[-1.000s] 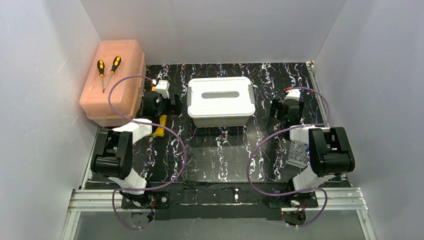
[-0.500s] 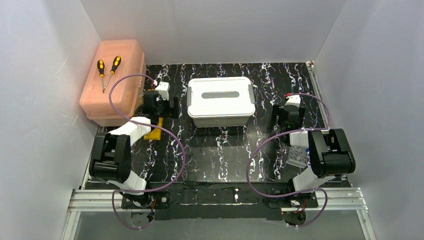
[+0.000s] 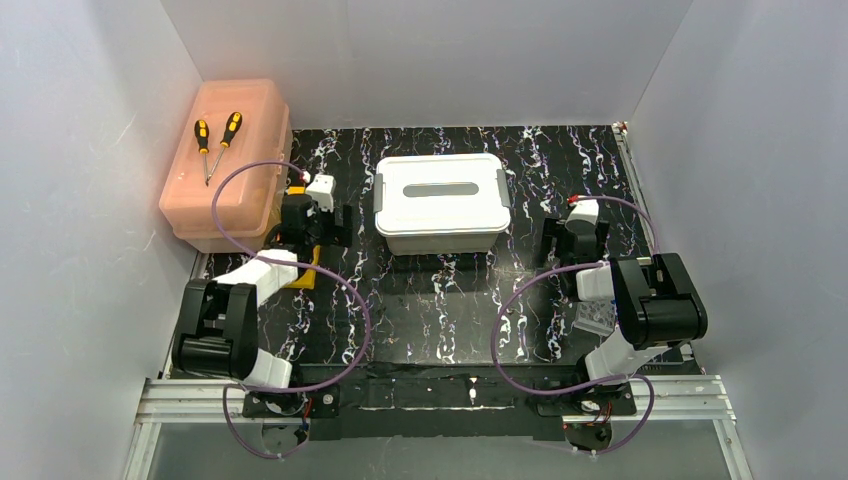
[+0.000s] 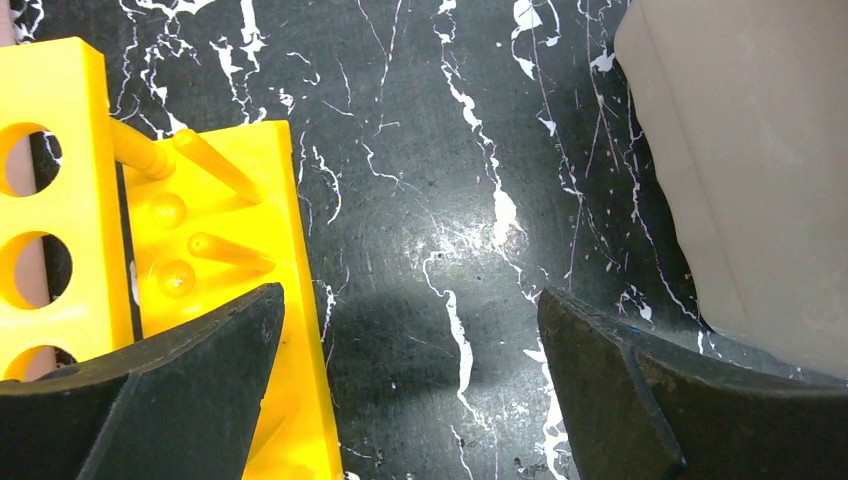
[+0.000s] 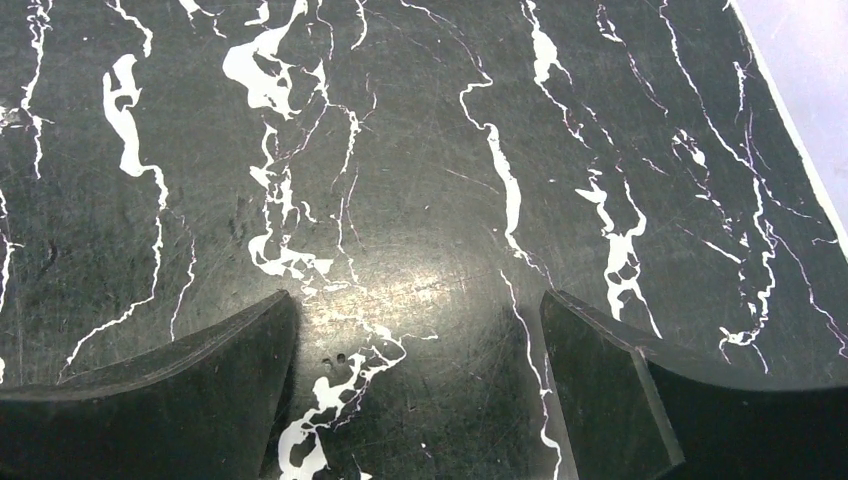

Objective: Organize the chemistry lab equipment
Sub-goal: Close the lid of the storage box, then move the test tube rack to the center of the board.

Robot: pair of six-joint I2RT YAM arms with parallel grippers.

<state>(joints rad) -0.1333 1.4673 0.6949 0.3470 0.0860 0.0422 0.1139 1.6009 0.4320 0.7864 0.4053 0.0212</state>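
You look into a small booth. The left wall [image 3: 80, 200], the far wall [image 3: 430, 60] and the right wall [image 3: 760, 200] are plain panels of pale grey. They close around a counter [image 3: 440, 310] with a black surface and thin white veins, like marble. Along its near edge runs an aluminium rail [image 3: 190, 402]. The light is soft and even; on the right part of the counter it makes one dull bright patch [image 5: 400, 290].

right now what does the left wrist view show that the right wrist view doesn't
Only left wrist: the yellow rack, pegs and holes showing, at the left, and a white box at the right. Only right wrist: a pale strip at the top right corner. Both: black marbled table, with the left gripper and right gripper open and empty.
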